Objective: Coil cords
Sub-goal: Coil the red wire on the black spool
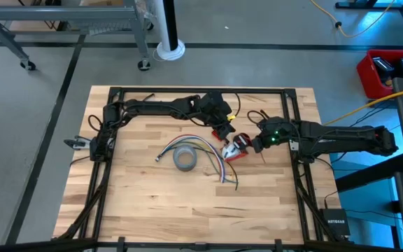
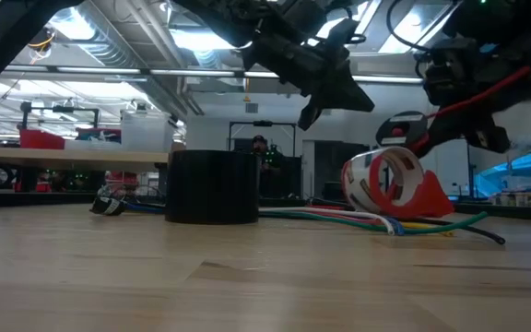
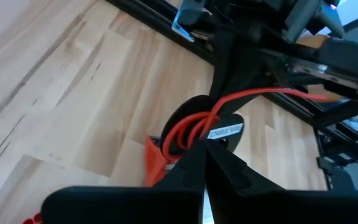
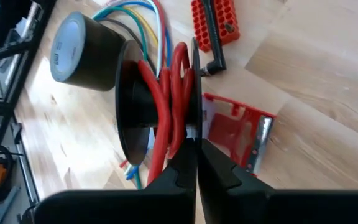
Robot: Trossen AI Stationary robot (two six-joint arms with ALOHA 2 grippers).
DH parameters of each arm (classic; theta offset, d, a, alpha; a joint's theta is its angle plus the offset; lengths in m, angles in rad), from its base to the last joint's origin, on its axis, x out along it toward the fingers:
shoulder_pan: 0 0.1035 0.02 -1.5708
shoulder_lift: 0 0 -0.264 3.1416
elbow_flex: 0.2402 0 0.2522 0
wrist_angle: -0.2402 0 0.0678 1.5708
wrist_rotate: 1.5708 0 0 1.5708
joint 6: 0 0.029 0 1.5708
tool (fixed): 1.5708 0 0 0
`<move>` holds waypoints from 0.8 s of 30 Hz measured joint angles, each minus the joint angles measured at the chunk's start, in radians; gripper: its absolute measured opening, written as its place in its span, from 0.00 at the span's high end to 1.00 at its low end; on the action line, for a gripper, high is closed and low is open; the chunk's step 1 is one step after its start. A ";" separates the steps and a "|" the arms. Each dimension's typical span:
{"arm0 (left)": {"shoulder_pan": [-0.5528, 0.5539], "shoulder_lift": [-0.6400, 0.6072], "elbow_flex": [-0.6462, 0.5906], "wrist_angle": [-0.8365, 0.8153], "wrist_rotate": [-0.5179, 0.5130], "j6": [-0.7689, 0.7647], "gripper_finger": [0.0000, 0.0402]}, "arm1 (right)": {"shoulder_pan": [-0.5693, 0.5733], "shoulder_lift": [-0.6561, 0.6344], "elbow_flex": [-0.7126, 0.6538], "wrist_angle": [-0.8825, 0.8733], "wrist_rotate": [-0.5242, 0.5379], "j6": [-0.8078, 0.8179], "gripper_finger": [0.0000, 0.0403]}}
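The wooden surface [image 1: 159, 196] carries everything but the black spool, framed by black rails along its edges. Both dark arms reach in toward the middle: the left arm stretches from the left rail across the far side, and the right arm comes in from the right rail. Near the centre lies a grey tape roll [image 1: 185, 159], standing on its flat end; in the low view it reads as a dark drum [image 2: 213, 186]. Beside it a bundle of coloured wires [image 1: 205, 155] fans across the wood, touching the roll and running toward the near side. Just right of the roll, between the two pincers, hangs a black spool [image 4: 132, 93] with the red wire [image 4: 173, 74] wound around its core in several turns; a red plastic holder [image 4: 235, 134] lies next to it, and a red block with rows of holes [image 4: 213, 22] rests farther off. The left pincer [image 1: 222, 126] hangs just above the spool with its fingers pressed together, and a strand of the red wire [image 3: 253, 94] runs past its tips. The right pincer [image 1: 252, 143] is closed as well, its tips at the spool's rim, touching the red windings. Whether either pincer actually pinches the wire cannot be told.
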State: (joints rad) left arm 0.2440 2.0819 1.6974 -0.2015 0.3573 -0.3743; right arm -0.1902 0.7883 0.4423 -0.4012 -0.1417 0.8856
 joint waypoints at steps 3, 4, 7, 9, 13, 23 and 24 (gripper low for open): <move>0.006 0.000 0.000 0.010 0.000 -0.010 1.00 | 0.000 0.000 0.000 0.016 0.001 0.000 0.99; 0.009 0.000 0.000 0.015 0.005 -0.021 1.00 | 0.000 0.000 0.000 0.018 0.003 0.000 0.99; 0.025 0.000 0.000 0.011 0.089 -0.046 1.00 | 0.000 0.000 0.000 0.028 0.040 -0.001 0.99; 0.036 0.001 0.000 0.009 0.195 -0.040 1.00 | 0.000 0.000 0.000 0.033 0.064 -0.001 0.99; 0.051 0.001 0.000 0.013 0.361 -0.012 0.99 | 0.000 0.000 0.000 0.037 0.089 -0.004 0.99; -0.005 0.002 0.000 0.063 0.412 -0.018 0.70 | 0.000 -0.001 0.000 0.064 0.157 -0.001 0.99; -0.016 0.002 0.000 0.072 0.414 -0.015 0.67 | 0.000 -0.001 0.000 0.064 0.186 -0.001 0.99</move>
State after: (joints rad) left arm 0.2277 2.0834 1.6978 -0.1298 0.7708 -0.3888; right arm -0.1902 0.7876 0.4423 -0.3374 0.0439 0.8848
